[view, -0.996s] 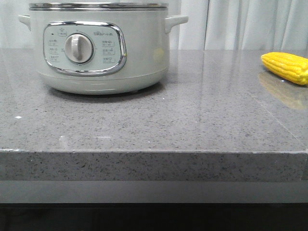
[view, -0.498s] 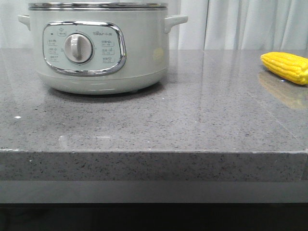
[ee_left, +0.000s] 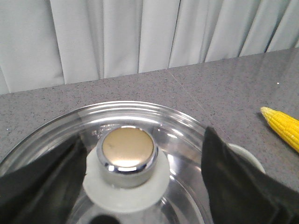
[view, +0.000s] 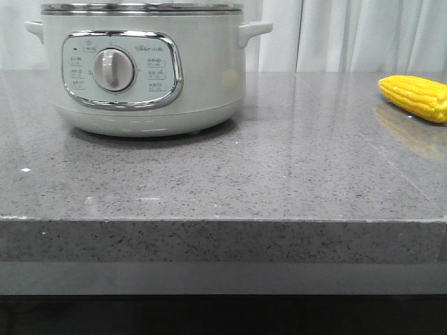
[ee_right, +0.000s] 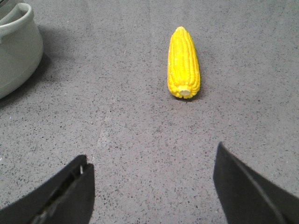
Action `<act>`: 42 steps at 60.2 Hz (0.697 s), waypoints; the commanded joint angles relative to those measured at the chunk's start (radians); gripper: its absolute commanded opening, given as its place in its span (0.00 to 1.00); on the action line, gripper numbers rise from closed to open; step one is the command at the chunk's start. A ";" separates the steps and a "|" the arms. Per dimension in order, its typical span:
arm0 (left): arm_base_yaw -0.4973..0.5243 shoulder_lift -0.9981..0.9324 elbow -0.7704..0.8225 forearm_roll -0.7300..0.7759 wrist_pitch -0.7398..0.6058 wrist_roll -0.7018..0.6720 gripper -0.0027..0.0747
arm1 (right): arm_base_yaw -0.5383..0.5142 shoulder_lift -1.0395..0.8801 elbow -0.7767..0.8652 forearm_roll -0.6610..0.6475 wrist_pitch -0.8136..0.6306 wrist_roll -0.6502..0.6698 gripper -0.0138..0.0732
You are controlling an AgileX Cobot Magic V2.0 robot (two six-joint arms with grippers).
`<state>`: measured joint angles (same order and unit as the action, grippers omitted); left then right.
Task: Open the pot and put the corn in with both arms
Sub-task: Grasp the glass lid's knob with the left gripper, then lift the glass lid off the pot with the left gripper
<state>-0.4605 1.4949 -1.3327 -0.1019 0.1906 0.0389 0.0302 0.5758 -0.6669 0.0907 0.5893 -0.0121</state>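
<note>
Nothing on the counter has shifted since the earlier front frames: the pot (view: 143, 66) sits at the back left of the grey speckled countertop (view: 223, 174), the corn (view: 416, 98) lies well apart at the far right edge, and bare stone runs between them to the front lip. From the left wrist, the left gripper (ee_left: 140, 172) is spread wide on either side of the chrome knob (ee_left: 128, 154) of the glass lid (ee_left: 140, 116), not touching it; pale curtains (ee_left: 140, 32) hang behind. From the right wrist, the right gripper (ee_right: 152, 186) hangs wide open and empty over bare counter, the corn ahead of it.
</note>
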 commanded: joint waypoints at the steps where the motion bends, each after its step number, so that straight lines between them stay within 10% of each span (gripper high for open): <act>1: -0.008 0.014 -0.086 -0.008 -0.085 0.000 0.70 | -0.006 0.009 -0.030 -0.001 -0.065 -0.003 0.79; 42: 0.003 0.183 -0.198 -0.009 -0.031 -0.003 0.70 | -0.006 0.009 -0.030 -0.001 -0.065 -0.003 0.79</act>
<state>-0.4605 1.7185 -1.4946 -0.1019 0.2071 0.0389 0.0302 0.5758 -0.6669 0.0907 0.5893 -0.0121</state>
